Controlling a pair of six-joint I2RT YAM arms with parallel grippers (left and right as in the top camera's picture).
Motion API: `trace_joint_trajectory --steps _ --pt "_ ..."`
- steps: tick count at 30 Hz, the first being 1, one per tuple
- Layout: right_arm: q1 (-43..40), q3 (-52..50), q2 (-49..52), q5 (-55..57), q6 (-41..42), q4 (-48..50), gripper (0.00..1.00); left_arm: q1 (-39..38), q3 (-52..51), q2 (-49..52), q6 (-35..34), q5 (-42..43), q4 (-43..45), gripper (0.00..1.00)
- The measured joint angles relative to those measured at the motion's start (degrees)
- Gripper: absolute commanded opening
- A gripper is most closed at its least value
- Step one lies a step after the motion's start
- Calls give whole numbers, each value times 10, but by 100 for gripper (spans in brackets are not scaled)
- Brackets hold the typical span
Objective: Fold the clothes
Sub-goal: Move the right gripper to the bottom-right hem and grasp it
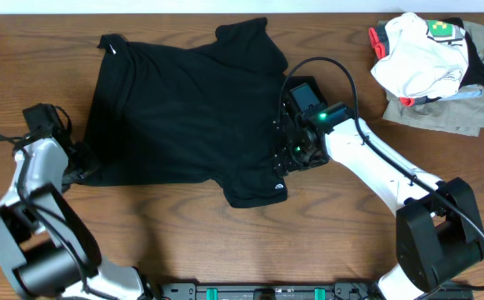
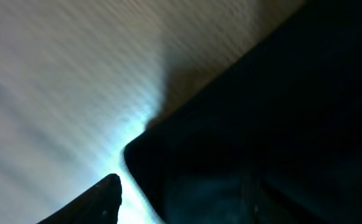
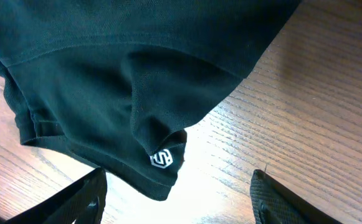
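The clothes, a plain black shirt (image 1: 192,108), lie spread flat on the wooden table (image 1: 325,233), collar toward the right. My left gripper (image 1: 82,163) is low at the shirt's left hem corner. In the left wrist view one finger (image 2: 106,196) stands apart from the black cloth edge (image 2: 243,137), with bare table between them; the other finger is lost in the dark cloth. My right gripper (image 1: 288,158) is at the shirt's right edge. In the right wrist view it (image 3: 177,175) is open around a cloth corner with a small white logo (image 3: 161,160), and neither finger touches the cloth.
At the back right a white garment with a green patch and red trim (image 1: 416,50) lies on a folded khaki-grey garment (image 1: 441,115). The arms' base rail (image 1: 266,292) runs along the near edge.
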Motion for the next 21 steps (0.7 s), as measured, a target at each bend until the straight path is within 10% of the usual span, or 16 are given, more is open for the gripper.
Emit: trace_joint_trajectory --steps 9,14,21 --pt "0 0 0 0 0 -12 72 1 0 35 9 29 21 62" --pt "0 0 0 0 0 -12 72 0 0 36 9 53 15 8" --pt "0 0 0 0 0 -16 72 1 0 36 11 66 9 6"
